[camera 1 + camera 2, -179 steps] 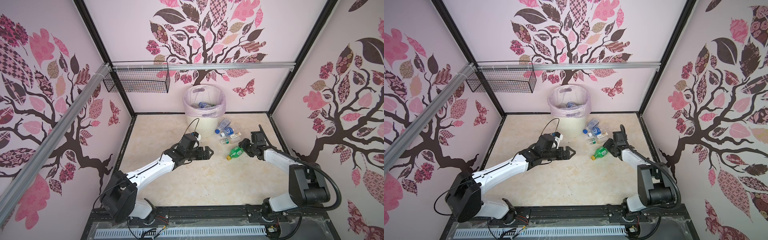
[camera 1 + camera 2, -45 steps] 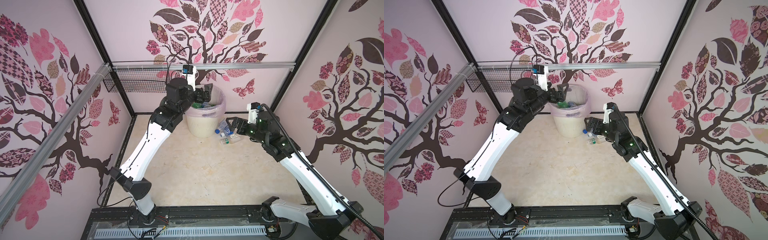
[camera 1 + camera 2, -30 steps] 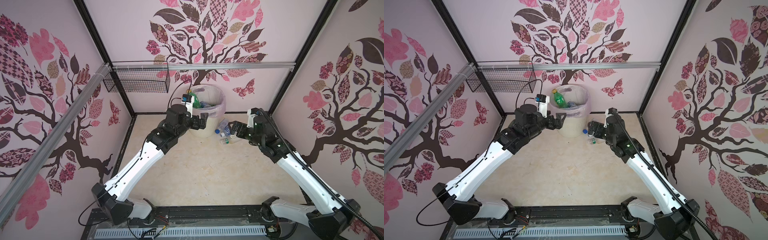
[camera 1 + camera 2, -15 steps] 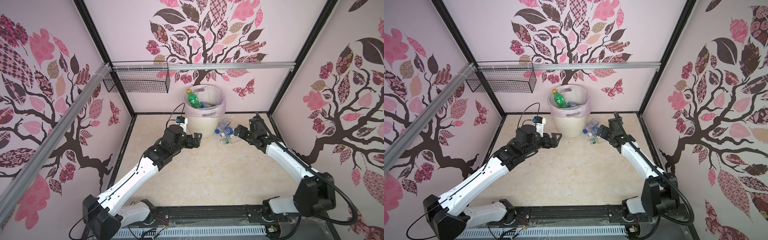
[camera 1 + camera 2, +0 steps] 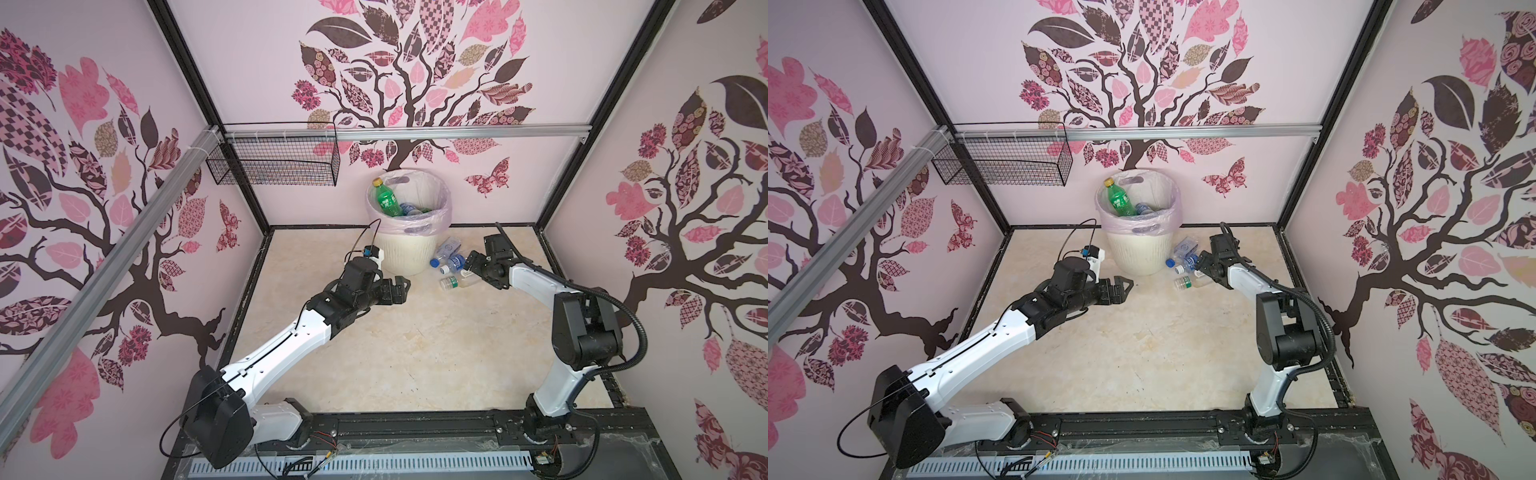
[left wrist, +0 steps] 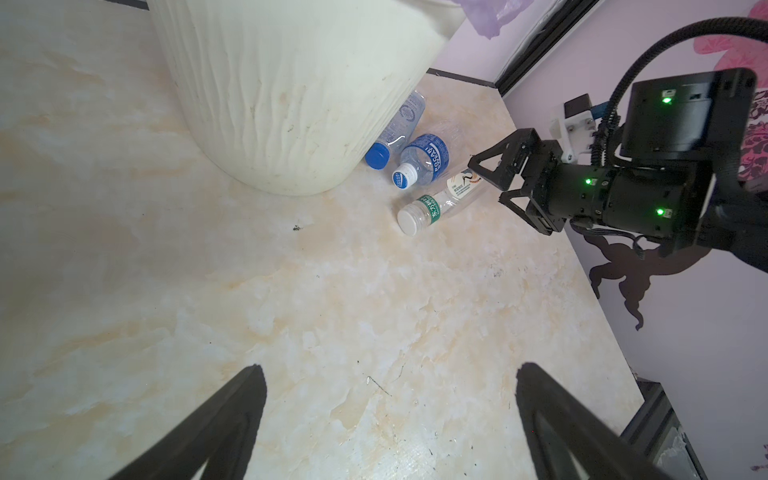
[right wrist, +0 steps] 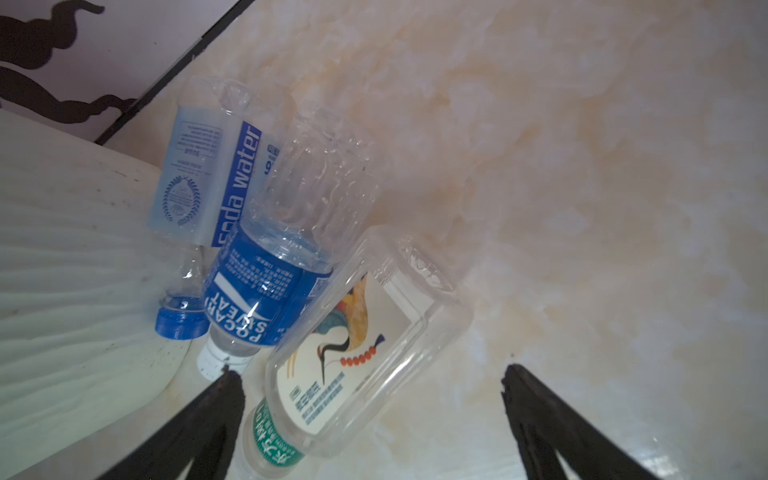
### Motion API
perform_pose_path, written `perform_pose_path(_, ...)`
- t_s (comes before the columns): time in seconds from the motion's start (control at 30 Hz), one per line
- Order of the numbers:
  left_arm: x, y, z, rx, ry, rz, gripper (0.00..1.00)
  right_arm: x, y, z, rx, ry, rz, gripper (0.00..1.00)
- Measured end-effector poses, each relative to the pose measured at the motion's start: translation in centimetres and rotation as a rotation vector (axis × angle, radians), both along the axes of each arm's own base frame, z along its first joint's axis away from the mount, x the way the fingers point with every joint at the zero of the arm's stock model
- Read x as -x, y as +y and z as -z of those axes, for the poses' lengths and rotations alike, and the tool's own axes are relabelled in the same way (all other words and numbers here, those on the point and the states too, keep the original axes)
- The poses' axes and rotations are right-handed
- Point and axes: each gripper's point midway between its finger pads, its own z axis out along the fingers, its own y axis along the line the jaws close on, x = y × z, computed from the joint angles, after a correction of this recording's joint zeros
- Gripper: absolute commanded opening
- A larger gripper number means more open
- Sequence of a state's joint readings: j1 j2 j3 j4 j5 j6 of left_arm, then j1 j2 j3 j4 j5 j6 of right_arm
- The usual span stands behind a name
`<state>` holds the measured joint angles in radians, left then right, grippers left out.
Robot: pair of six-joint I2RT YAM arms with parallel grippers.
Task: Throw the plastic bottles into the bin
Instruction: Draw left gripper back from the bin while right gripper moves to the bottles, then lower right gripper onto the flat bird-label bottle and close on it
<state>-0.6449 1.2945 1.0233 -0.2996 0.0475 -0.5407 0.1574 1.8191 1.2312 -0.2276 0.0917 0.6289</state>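
The bin (image 5: pixel 441 195), cream-white and ribbed with a pale pink bag, stands at the back of the floor. A green bottle (image 5: pixel 386 200) leans inside it among other bottles. Three plastic bottles lie on the floor right of it: a soda water bottle (image 7: pixel 203 183), a blue-labelled bottle (image 7: pixel 266 291) and a clear bottle with a bird label (image 7: pixel 353 345). My right gripper (image 7: pixel 369 373) is open, low over the clear bottle, whose neck end lies near its left finger. My left gripper (image 5: pixel 404 289) is open and empty, in front of the bin (image 6: pixel 291 104).
A black wire mesh basket (image 5: pixel 274 166) hangs from the metal rail (image 5: pixel 457 133) at the back left. Patterned walls close in three sides. The right wall (image 6: pixel 685 332) runs close behind my right gripper (image 6: pixel 486 179).
The left gripper let the green bottle go into the bin, then came back, empty, to hang above the floor. The right gripper moved toward the three bottles on the floor.
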Motion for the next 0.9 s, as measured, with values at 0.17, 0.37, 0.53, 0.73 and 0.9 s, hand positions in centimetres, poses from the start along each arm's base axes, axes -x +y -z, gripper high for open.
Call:
perform_pose_path(0.17, 0.1, 0.1, 0.9, -0.002, 0.014, -0.005, 0.97, -0.4, 0.0, 1.7, 0.003, 0.03, 0.001, 0.99)
perform_pose_path(0.37, 0.1, 0.2, 1.1, -0.004, 0.015, -0.006, 0.97, -0.6, 0.5, 2.6, -0.017, 0.039, -0.015, 1.0)
perform_pose_path(0.53, 0.0, 0.3, 1.1, -0.002, 0.014, -0.01, 0.97, -0.8, 0.5, 2.7, -0.016, 0.033, -0.018, 0.96)
perform_pose_path(0.73, 0.0, 0.3, 1.1, -0.002, 0.014, -0.01, 0.97, -1.0, 0.8, 2.7, -0.026, 0.026, -0.036, 0.92)
perform_pose_path(0.9, 0.1, 0.3, 1.3, -0.004, 0.016, -0.01, 0.97, -0.7, 1.2, 3.1, -0.037, 0.022, -0.061, 0.91)
